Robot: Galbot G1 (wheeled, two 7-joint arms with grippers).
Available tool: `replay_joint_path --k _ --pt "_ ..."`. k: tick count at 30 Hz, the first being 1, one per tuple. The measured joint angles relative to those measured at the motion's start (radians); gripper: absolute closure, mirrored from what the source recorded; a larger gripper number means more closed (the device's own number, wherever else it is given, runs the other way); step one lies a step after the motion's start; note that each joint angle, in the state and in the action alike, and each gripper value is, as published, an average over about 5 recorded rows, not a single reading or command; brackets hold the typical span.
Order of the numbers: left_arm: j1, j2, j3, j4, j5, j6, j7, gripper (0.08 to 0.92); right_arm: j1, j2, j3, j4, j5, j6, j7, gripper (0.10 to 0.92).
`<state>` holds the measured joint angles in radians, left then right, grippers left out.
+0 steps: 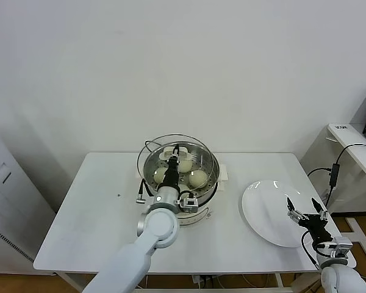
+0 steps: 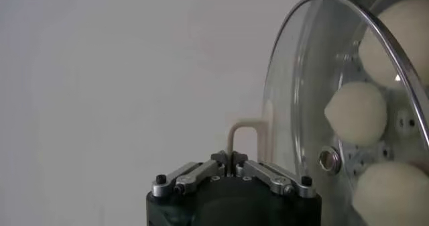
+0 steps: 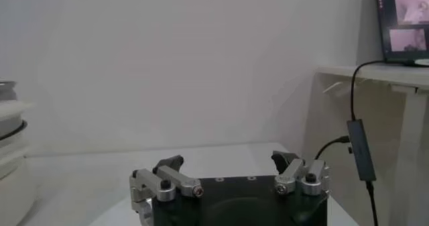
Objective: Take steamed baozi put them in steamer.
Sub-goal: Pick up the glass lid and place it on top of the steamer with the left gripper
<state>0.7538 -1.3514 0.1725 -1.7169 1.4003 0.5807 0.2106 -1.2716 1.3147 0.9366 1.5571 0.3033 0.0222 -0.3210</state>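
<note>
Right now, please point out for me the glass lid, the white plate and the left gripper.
glass lid (image 2: 315,93), left wrist view, on the clear pane near its metal rim.
white plate (image 1: 265,210), head view, on the bare surface.
left gripper (image 2: 233,159), left wrist view, where its shut fingertips pinch the lid's cream handle.

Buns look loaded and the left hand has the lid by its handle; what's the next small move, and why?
Probably lower the round glass lid onto the shiny steel steamer. The left hand is shut on its cream handle, the lid tilted over the pot, cream-white buns inside, the white plate bare.
</note>
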Motion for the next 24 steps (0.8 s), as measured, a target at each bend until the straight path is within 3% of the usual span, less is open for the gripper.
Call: replay_joint_path --k 24 --pt "-0.009 -0.032 0.023 0.073 -0.009 -0.015 -0.033 0.894 -0.003 0.004 0.010 -0.007 -0.006 0.005 -0.005 0.203"
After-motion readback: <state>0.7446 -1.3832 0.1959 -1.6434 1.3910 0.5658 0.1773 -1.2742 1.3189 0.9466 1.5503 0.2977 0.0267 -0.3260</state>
